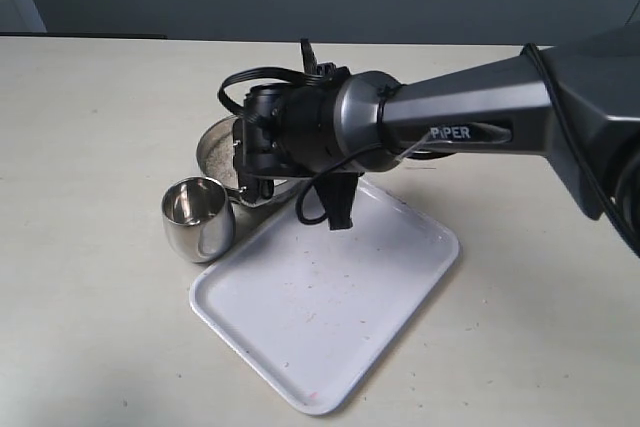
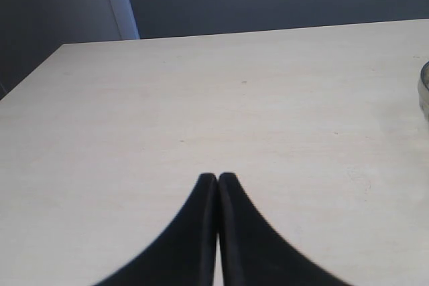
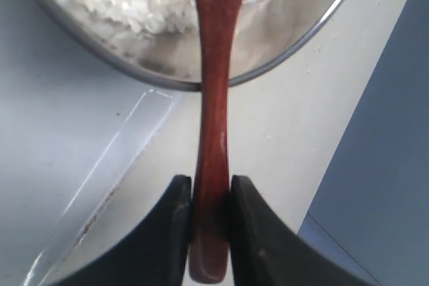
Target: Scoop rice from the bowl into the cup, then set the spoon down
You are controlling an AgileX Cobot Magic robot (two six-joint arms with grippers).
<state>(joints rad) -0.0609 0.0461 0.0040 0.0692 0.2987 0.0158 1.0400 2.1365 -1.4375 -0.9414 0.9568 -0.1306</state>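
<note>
The dark reddish-brown wooden spoon (image 3: 213, 98) is clamped by its slim handle in my right gripper (image 3: 211, 189). The handle crosses the rim of the shiny steel bowl (image 3: 295, 45), and its head end reaches the white rice (image 3: 127, 1) at the frame edge. In the exterior view my right gripper (image 1: 262, 159) hangs over the bowl (image 1: 212, 139), hiding most of it and the spoon. The steel cup (image 1: 200, 217) stands upright just in front of the bowl, touching the tray's corner. My left gripper (image 2: 218, 177) is shut on nothing above bare table.
A white tray (image 1: 330, 317) with a few stray specks lies in front of the bowl, beneath my right arm. Loose black cables (image 1: 325, 212) dangle from the wrist over the tray. A sliver of a steel vessel (image 2: 424, 88) shows at the left wrist view's edge.
</note>
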